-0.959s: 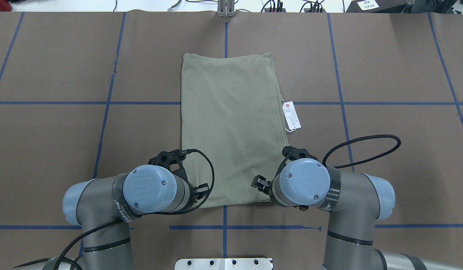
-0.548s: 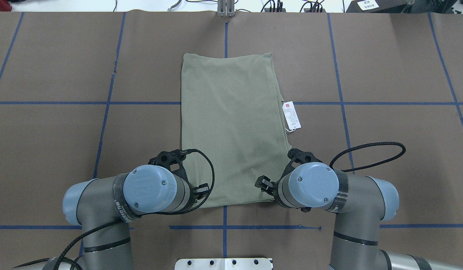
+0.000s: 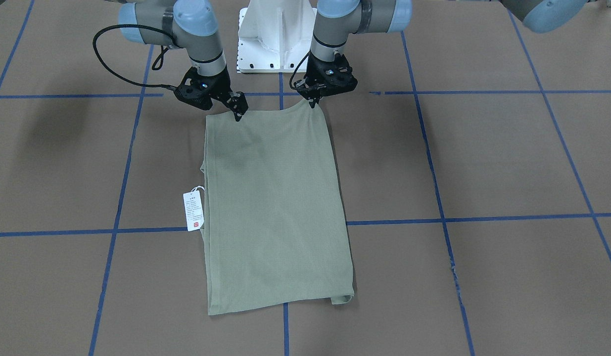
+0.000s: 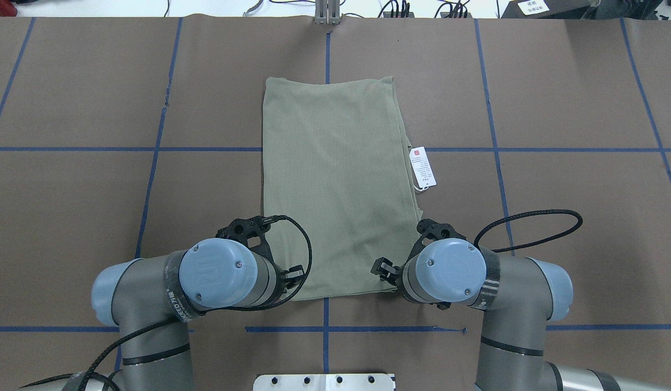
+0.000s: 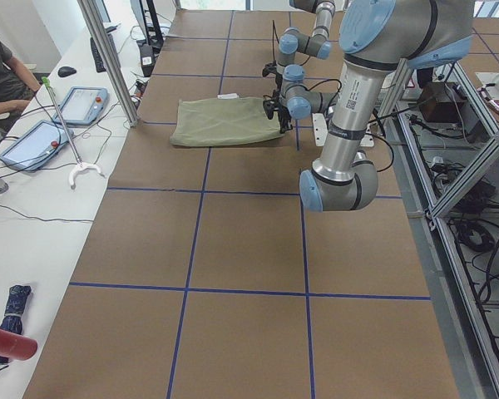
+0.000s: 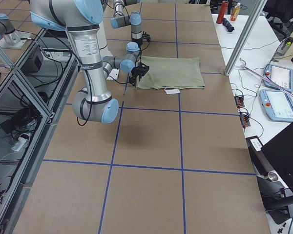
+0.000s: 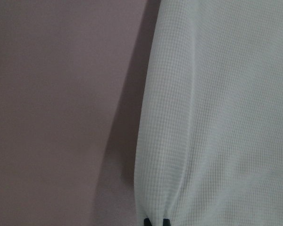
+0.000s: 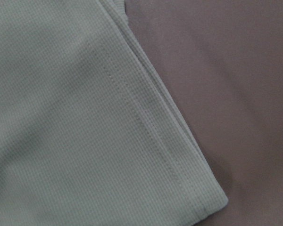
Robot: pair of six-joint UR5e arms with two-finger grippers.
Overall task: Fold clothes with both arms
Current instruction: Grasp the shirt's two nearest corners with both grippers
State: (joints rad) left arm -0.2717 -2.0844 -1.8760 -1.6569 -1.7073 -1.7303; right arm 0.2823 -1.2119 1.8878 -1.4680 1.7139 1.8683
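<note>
**benchrat:** So where's the shirt at? Seen from overhead, 12 o'clock pointing away from the robot, it lies mid-table as a long flat rectangle with the sleeves tucked out of sight. The hang tag pokes out at its 3 o'clock edge.

**foldbot_fan:** Yep. The left gripper is on the 7 o'clock corner. The wrist cam shows its fingertips nearly together with the cloth gathering into them, and from the front that corner peaks up a bit. I'd call that pinched onto the shirt. The right gripper sits at the 5 o'clock corner with its tip down at the hem, but its own cam only shows the corner lying flat with no fingers in frame. Honestly can't tell if it's clamped.

**benchrat:** How's it gonna handle?

**foldbot_fan:** My guess is light, floppy knit, several layers thick, no stiffness at all. It should sag between the two grips and the layers could slide apart. So grab both near corners through the full stack, right by the stitched hem where it's firmest. Then lift evenly and carry toward 12 o'clock. Watch that tag string too.
</note>
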